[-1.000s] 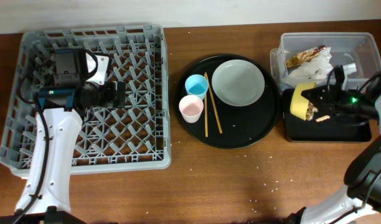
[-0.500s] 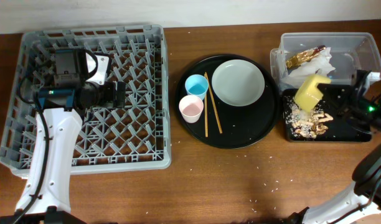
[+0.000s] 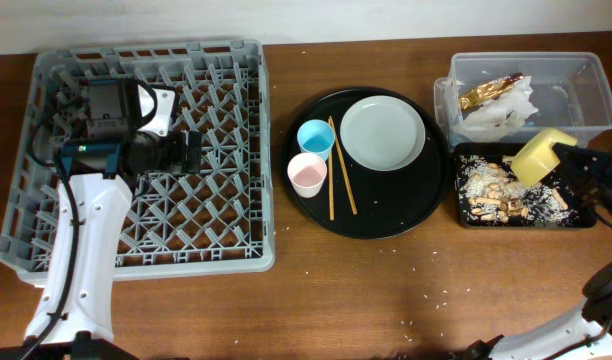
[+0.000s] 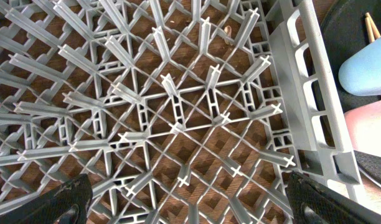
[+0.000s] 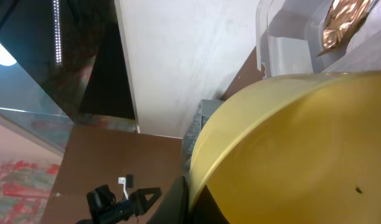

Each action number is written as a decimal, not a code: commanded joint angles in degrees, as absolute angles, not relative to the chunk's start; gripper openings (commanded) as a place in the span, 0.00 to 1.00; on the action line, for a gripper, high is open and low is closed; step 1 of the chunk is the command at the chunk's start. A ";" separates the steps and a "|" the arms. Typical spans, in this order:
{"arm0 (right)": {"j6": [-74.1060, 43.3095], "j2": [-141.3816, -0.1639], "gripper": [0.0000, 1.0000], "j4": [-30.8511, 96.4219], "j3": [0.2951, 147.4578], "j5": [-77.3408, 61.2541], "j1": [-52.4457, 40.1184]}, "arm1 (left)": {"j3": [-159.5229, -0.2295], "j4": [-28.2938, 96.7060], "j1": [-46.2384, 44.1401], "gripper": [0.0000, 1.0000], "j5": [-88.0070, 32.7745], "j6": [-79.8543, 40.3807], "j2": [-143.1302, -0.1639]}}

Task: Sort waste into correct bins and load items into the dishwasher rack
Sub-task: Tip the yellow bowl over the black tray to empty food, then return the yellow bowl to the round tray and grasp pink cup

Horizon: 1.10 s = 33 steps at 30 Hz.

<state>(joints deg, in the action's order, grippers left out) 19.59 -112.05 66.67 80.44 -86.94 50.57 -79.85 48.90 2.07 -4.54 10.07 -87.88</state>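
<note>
Yellow bowl (image 3: 541, 156) hangs tipped on its side above the top right part of the black tray (image 3: 586, 222). The right gripper (image 3: 574, 168) is clamped on its rim. In the right wrist view the bowl fills the lower right part of the picture, and I cannot tell if anything is left inside.

Under it, the food scraps (image 3: 496, 195) and rice lie spread over the tray floor. Just behind the tray is the clear tub (image 3: 586, 75), with the foil wrapper (image 3: 491, 92) and the napkins (image 3: 506, 115) in it.

The dishwasher rack (image 3: 146, 50) is far off to the left of the bowl. The round black tray (image 3: 316, 215) sits between them, and it holds the plate (image 3: 383, 133), the blue cup (image 3: 315, 136), the pink cup (image 3: 307, 173) and the chopsticks (image 3: 336, 180). So I think the bowl must go a long way left, over those things, to reach the rack.

The left gripper (image 3: 193, 152) hovers over the rack with its fingers wide apart and nothing in them. It is much nearer the rack, but the right arm has the bowl.
</note>
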 commanded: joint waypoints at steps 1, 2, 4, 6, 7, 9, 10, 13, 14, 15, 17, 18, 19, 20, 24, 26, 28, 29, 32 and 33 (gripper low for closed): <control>18.76 -112.03 0.04 66.70 80.25 -88.92 49.58 | -80.71 48.99 2.42 0.99 -5.17 9.76 -88.29; 17.30 -112.03 0.04 66.72 80.25 -88.92 49.43 | -80.71 48.99 2.42 1.00 -5.17 9.76 -88.29; 17.08 -112.03 0.04 67.94 80.25 -88.92 48.27 | -80.71 48.99 2.42 0.99 -5.17 9.76 -88.29; 17.37 -111.79 0.04 69.28 80.25 -88.92 46.44 | -80.71 48.99 2.42 1.00 -5.17 9.76 -88.29; 18.00 -111.53 0.04 70.06 80.25 -88.92 44.84 | -80.71 48.99 2.42 0.99 -5.17 9.76 -88.29; 20.91 -110.21 0.04 72.42 80.25 -88.90 39.03 | -80.71 48.99 2.42 1.00 -5.17 9.76 -88.29; 21.96 -109.67 0.04 72.95 80.27 -88.90 36.71 | -80.71 48.99 2.42 0.99 -5.17 9.76 -88.29; 22.44 -108.03 0.04 72.93 82.06 -78.52 20.40 | -80.71 48.99 2.42 0.99 -5.17 9.76 -88.29; 21.91 -108.03 0.04 72.20 82.59 -74.17 16.64 | -80.71 48.99 2.42 0.99 -5.17 9.76 -88.29; 18.79 -108.03 0.04 70.15 82.74 -66.76 11.73 | -80.71 48.99 2.42 0.99 -5.17 9.76 -88.29; 7.07 -108.03 0.04 65.04 82.74 -46.87 2.70 | -80.71 48.99 2.42 0.99 -5.17 9.76 -88.29; 1.74 -108.03 0.04 63.13 82.74 -37.82 -1.65 | -80.71 48.99 2.42 0.99 -5.17 9.76 -88.29; -1.58 -108.03 0.04 62.08 82.74 -32.01 -4.51 | -80.71 48.99 2.42 0.99 -5.17 9.76 -88.29; -6.24 -108.05 0.04 61.19 82.74 -24.47 -7.88 | -80.71 48.99 2.42 0.99 -5.19 9.76 -88.29; -18.24 -108.16 0.04 58.52 82.39 -3.68 -17.87 | -80.71 48.99 2.42 0.99 -5.17 9.76 -88.29; -20.49 -108.18 0.04 57.54 82.28 0.99 -20.88 | -80.71 48.99 2.42 1.00 -5.17 9.76 -88.29; -21.43 -108.81 0.08 57.12 82.28 2.48 -22.81 | -80.71 48.99 2.42 0.99 -5.17 9.76 -88.29; -21.56 -109.16 0.13 57.17 82.28 2.31 -22.92 | -80.71 48.99 2.42 1.00 -5.17 9.76 -88.29; -21.56 -109.86 0.24 57.06 82.28 1.98 -22.85 | -80.71 48.99 2.42 0.99 -5.17 9.76 -88.29; -21.54 -109.86 0.27 57.08 82.70 1.34 -22.83 | -80.71 48.99 2.42 1.00 -5.17 9.76 -88.29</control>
